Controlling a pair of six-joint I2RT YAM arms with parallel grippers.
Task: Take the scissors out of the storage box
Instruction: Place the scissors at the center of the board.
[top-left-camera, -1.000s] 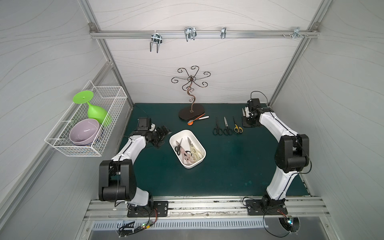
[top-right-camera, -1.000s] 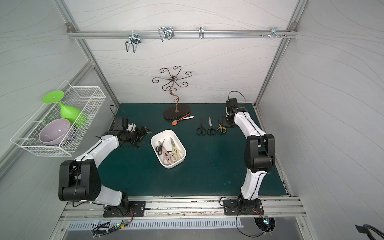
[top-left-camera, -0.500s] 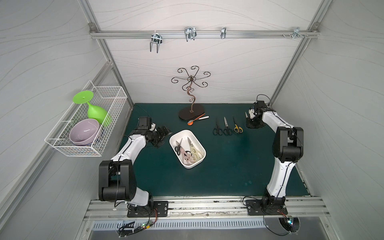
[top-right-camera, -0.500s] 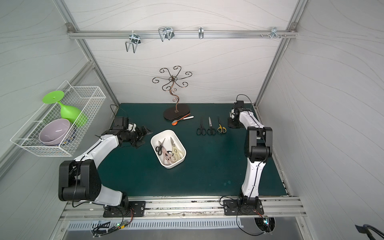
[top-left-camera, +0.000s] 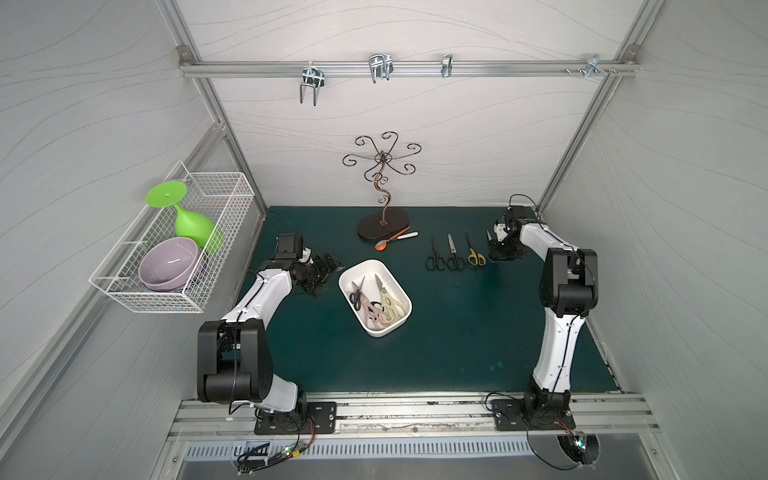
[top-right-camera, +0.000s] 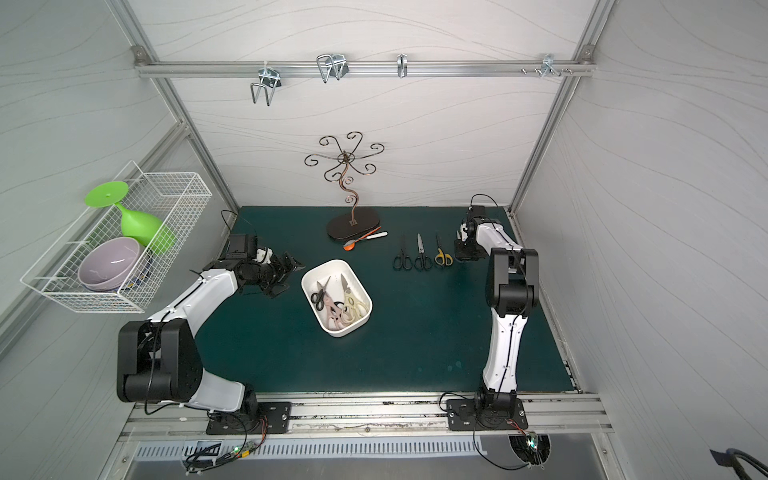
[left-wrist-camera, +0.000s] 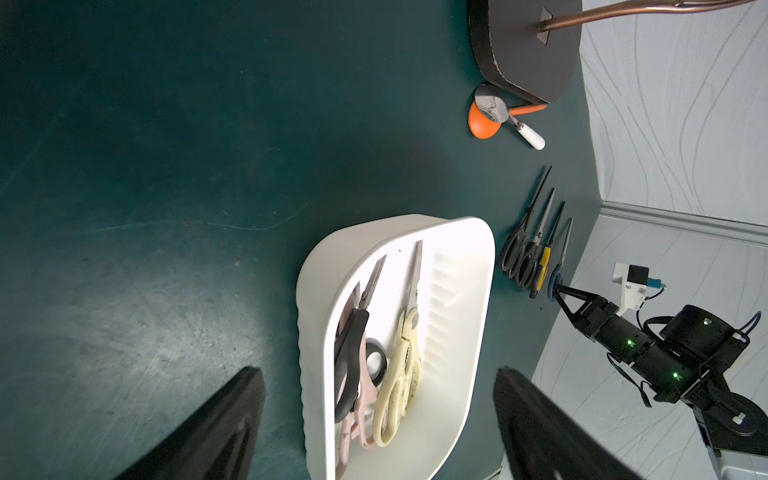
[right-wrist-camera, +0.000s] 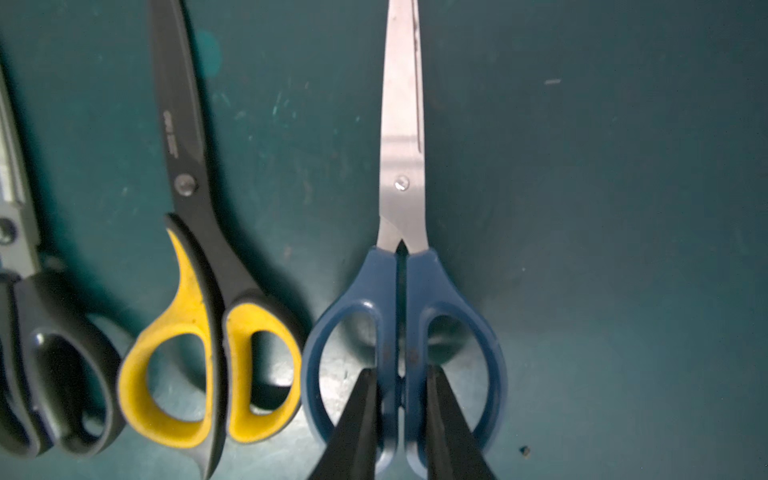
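Between the black fingers (right-wrist-camera: 357, 424) of the right gripper (right-wrist-camera: 401, 371), clamped on the inner handle bars, lie blue scissors (right-wrist-camera: 401, 199): smooth plastic loops, steel blades, flat on green mat (right-wrist-camera: 582, 208); left gripper (top-left-camera: 328, 270) stands wide apart beside the white box (left-wrist-camera: 311, 299).

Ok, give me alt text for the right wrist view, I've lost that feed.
The right tool is closed on the inner handle bars of steel-bladed scissors with blue plastic handles, lying on the dark green mat with blades pointing away from the camera. Beside them lie black-bladed scissors with yellow-and-black handles and, cut off at the edge, a black-handled pair.
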